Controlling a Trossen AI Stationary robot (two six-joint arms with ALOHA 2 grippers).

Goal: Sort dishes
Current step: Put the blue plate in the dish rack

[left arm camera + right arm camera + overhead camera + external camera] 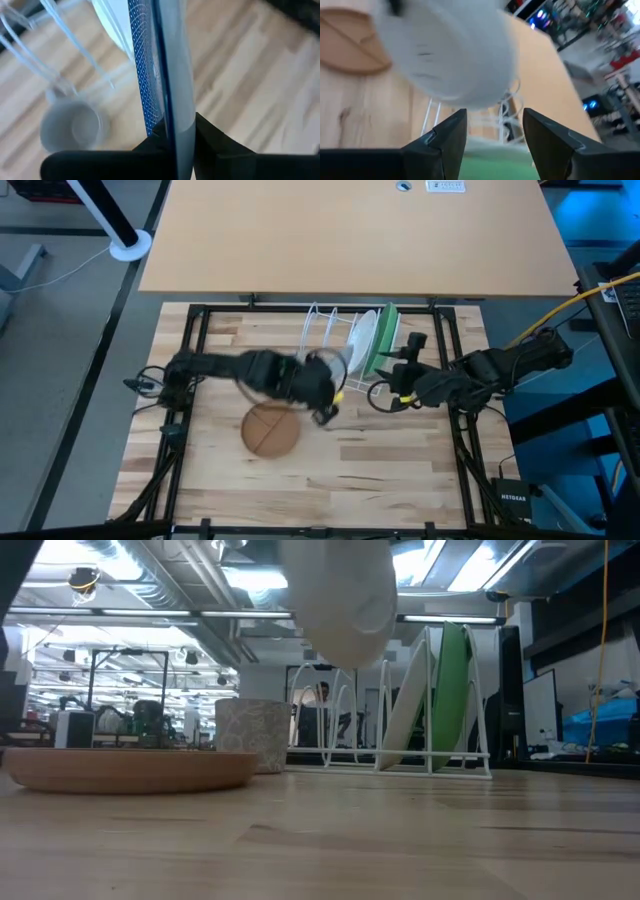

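Left gripper (170, 137): we see it clamped on the rim of the dark blue plate (167, 65), carried on edge above the table, just near and left of the white wire rack (335, 330).
Right gripper (492, 132): fingers spread, nothing between them; it sits at the rack's right end, close by the green plate (386, 337).
Dark blue plate: in the air, edge-on from the left wrist, patterned blue face showing; from table level we only catch its pale underside hanging over the wood.
Green plate: standing in the rack's right-hand slots, leaning a little.
White plate (364, 340): standing in the rack just left of the green one.
Brown-orange plate (271, 429): lying flat on the table, near and left of the rack, untouched.
Small grey cup (252, 734): upright on the table by the rack's left end.
Progress: we'd call it about halfway. Two plates racked, one in the air and apparently heading for a free slot on the left, one not yet picked up.
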